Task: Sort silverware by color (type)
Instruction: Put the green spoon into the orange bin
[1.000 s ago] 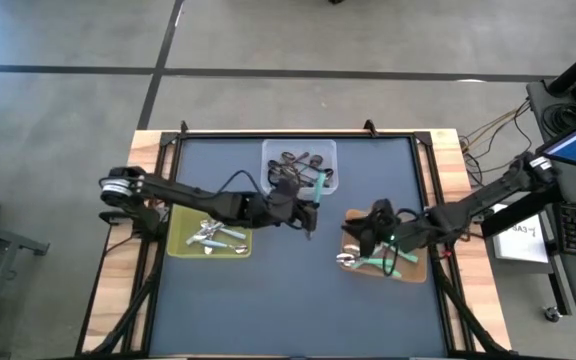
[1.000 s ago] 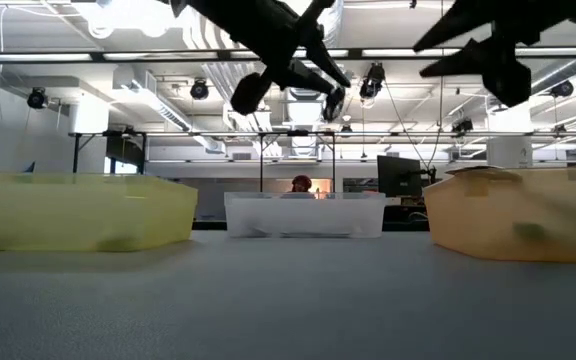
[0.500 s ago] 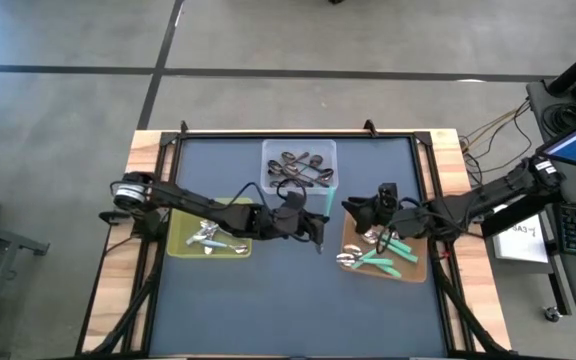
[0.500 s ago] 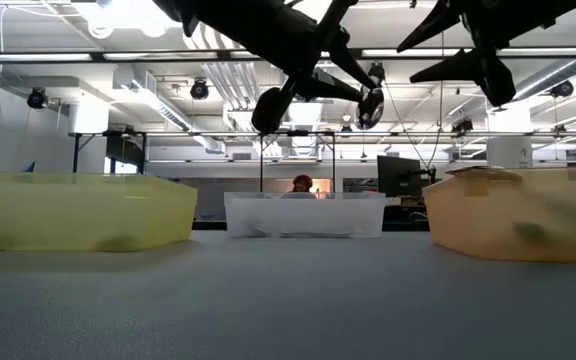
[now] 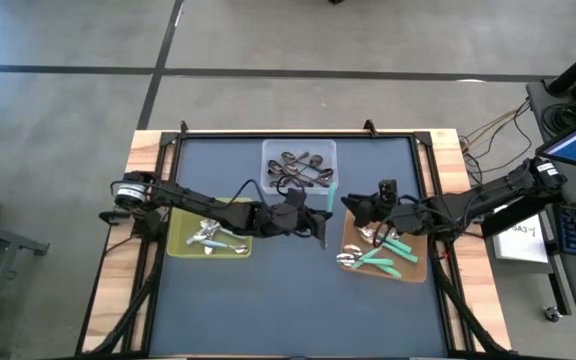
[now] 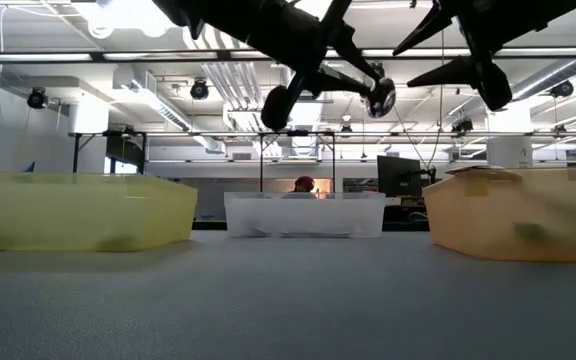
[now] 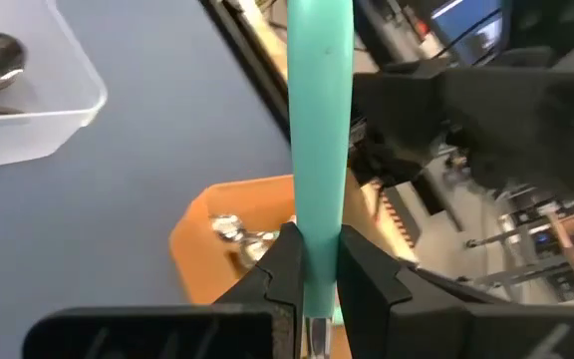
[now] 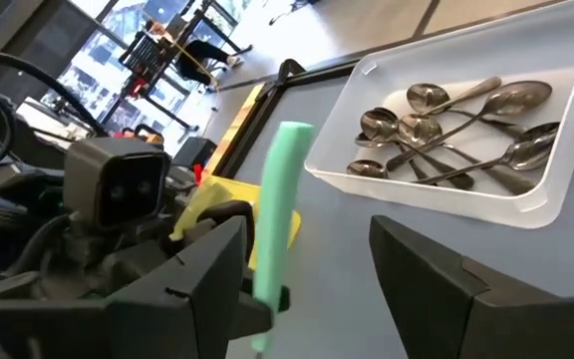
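Above the table [image 5: 268,290], the left gripper [image 5: 320,224] pinches a green-handled spoon [image 7: 319,130] between the clear tray [image 5: 299,150] and orange tray [image 5: 413,272]. The right gripper [image 8: 307,264], fingers spread wide, faces it closely, not touching.

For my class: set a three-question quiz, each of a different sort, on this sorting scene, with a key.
1. True or false: the left gripper is shut on a teal spoon.
2. Which tray holds the all-metal spoons? A) yellow tray B) clear tray C) orange tray
3. Fill in: the right gripper is ____, above the orange tray's far end.

Key: 1 true; 2 B; 3 open
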Controlling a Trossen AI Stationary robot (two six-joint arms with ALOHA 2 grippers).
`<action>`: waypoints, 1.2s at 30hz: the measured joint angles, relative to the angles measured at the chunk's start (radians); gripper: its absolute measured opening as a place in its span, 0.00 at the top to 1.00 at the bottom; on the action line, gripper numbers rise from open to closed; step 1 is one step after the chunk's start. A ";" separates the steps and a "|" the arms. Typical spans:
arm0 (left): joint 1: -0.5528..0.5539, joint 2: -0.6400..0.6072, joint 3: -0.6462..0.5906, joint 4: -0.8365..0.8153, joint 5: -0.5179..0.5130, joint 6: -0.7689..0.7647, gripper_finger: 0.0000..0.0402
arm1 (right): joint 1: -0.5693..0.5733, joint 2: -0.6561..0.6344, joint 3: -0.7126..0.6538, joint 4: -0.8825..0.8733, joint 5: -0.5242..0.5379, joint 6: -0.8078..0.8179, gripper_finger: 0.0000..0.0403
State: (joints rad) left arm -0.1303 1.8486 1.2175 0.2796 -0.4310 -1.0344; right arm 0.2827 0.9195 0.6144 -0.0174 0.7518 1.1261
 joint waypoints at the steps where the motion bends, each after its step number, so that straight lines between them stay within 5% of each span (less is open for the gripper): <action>1: 0.000 0.000 0.000 0.014 0.000 0.001 0.94 | 0.000 0.000 0.000 0.000 0.000 0.001 0.49; 17: -0.002 0.015 0.000 0.102 -0.016 -0.041 0.94 | -0.002 0.000 0.000 0.026 0.036 0.026 0.49; 22: -0.001 0.077 0.087 0.093 0.025 -0.017 0.94 | -0.009 0.011 0.000 0.044 0.045 0.025 0.49; 30: -0.005 0.172 0.363 -0.333 0.020 0.074 0.94 | -0.015 0.039 0.000 0.008 0.034 0.026 0.49; 36: -0.006 0.165 0.397 -0.323 0.002 0.144 0.94 | -0.015 0.032 0.001 0.014 0.034 0.025 0.55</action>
State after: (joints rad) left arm -0.1360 2.0136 1.6146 -0.0431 -0.4290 -0.8903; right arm 0.2676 0.9512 0.6151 -0.0033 0.7856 1.1512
